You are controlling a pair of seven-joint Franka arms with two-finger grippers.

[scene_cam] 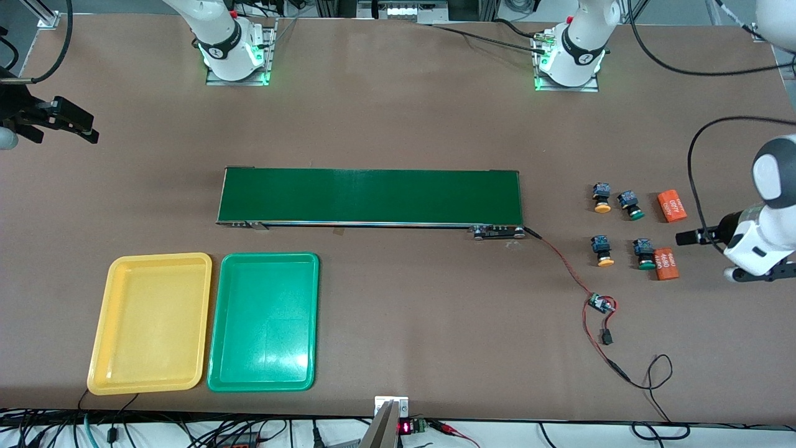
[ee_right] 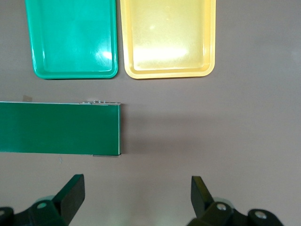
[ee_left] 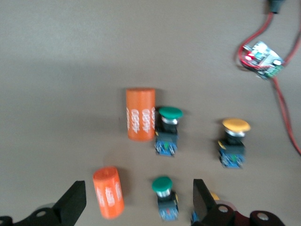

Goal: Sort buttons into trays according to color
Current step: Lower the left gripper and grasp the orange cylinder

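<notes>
Brown, matte tabletop [scene_cam: 398, 124] carries everything. Nearest the front camera lie two shallow, glossy plastic trays with rounded corners, the yellow tray [scene_cam: 150, 323] and the green tray [scene_cam: 263, 322] side by side at the right arm's end, just apart, both bare inside. Toward the left arm's end, a small circuit board [scene_cam: 601, 303] sits on thin red and black wires. Farther back stand four small push-button switches with black-and-blue bodies: a yellow-capped button [scene_cam: 602, 251] and a green-capped button [scene_cam: 644, 254] touching an orange cylinder [scene_cam: 666, 264] with white print I cannot read; then another yellow-capped button [scene_cam: 601, 198], a second green-capped button [scene_cam: 631, 205] and a second orange cylinder [scene_cam: 671, 205]. A long dark-green conveyor belt [scene_cam: 370, 196] lies across the middle. The left gripper [ee_left: 136, 202] hovers over the buttons, fingers spread wide, holding nothing. The right gripper [ee_right: 136, 195] hangs over bare table near the belt's end, fingers wide, empty.
</notes>
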